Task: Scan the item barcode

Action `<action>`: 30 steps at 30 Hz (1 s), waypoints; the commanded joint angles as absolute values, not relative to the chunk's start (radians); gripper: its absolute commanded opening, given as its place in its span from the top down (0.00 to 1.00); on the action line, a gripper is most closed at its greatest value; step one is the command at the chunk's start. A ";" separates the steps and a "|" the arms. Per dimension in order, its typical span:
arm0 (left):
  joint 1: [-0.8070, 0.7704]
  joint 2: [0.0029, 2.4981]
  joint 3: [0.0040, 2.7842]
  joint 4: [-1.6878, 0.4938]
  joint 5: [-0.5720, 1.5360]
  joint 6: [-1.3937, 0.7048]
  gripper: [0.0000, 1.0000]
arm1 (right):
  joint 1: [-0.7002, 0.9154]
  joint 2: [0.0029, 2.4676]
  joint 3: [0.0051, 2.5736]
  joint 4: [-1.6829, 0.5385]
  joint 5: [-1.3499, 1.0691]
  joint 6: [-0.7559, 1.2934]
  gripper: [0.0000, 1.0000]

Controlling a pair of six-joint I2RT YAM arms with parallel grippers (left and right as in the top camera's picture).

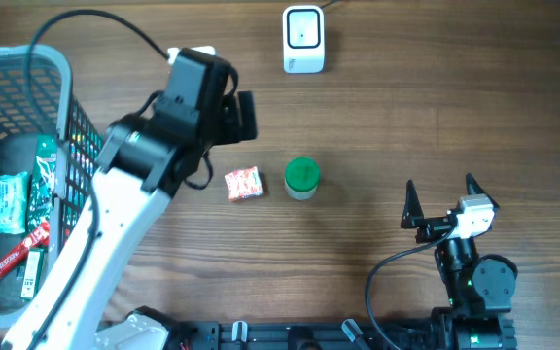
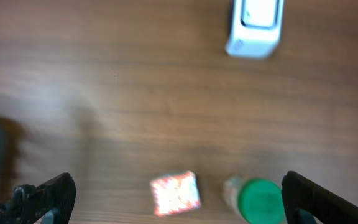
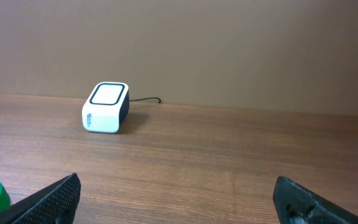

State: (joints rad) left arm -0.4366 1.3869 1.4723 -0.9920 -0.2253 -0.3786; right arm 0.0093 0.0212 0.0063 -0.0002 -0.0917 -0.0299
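Print on the red-and-white packet [image 1: 244, 183] is unreadable to us overhead; it lies on the table [image 1: 406, 107] beside a green-lidded jar [image 1: 301, 178], near our left pincer [image 1: 205, 107]. Left wrist: all blurred, packet low between wide-open, empty fingers [image 2: 45, 196]. Right wrist: our right pincer [image 3: 176, 193] gapes empty; the scanner's [image 3: 106, 107] blue marking is too small to read.

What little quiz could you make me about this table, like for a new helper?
1. True or false: the red packet lies inside the blue basket.
2. Which is nearest the white scanner? A) green-lidded jar B) blue basket C) right arm
3. Fill in: the left arm's jaws stand ___.
Key: 1 false, it lies on the table beside the green-lidded jar, outside the blue basket; 2 A; 3 open.
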 commanded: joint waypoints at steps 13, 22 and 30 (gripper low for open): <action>0.532 1.231 1.592 -0.946 0.052 -0.893 0.00 | 0.009 0.018 0.005 0.003 -0.082 -0.020 0.00; 0.778 1.450 1.568 -1.335 -0.053 -1.268 0.00 | 0.009 0.018 0.005 0.003 -0.082 -0.020 0.00; 0.777 1.580 1.405 -1.290 -0.179 -1.384 0.00 | 0.009 0.018 0.005 0.003 -0.082 -0.020 0.00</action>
